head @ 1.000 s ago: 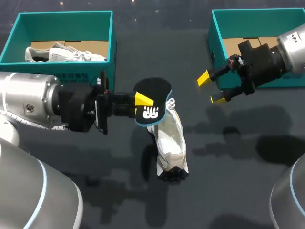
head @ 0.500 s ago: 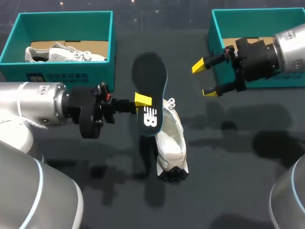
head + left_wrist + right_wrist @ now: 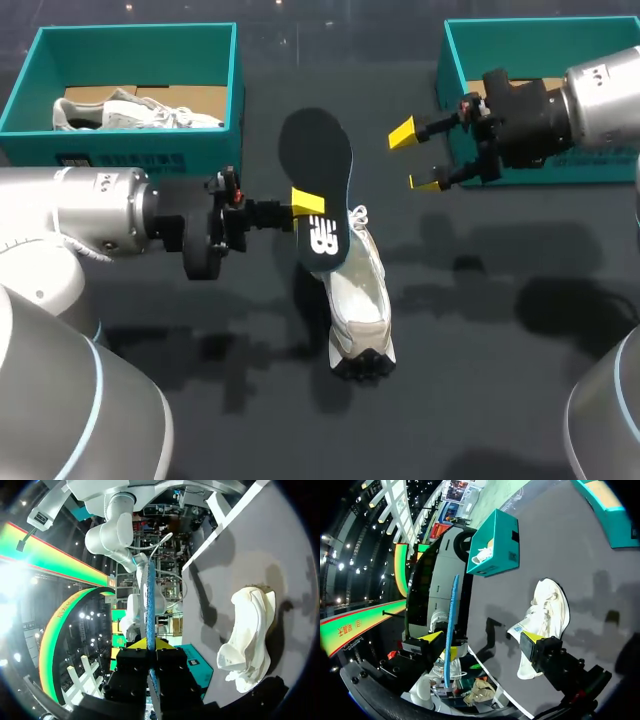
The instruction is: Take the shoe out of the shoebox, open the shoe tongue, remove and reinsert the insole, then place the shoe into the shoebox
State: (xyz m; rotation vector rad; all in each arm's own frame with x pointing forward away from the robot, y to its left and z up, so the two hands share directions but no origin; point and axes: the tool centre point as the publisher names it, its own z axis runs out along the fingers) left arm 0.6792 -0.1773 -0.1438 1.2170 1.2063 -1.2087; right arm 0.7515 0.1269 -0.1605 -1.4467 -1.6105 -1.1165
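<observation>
The shoe point(image 3: 358, 300) lies on the dark worktop point(image 3: 500, 380) in the same spot as a second ago. Just past it, the left gripper point(image 3: 308, 200) pinches the black insole point(image 3: 318, 190) tight. The insole has been turned, so its whole long side now shows from above. It is right out of the shoe, so I think the taking-out part is done and putting it back comes next. Farther off, the right gripper point(image 3: 416, 158), fingers wide and holding nothing, has slid from the right shoebox point(image 3: 452, 70) toward the insole, maybe to help.
</observation>
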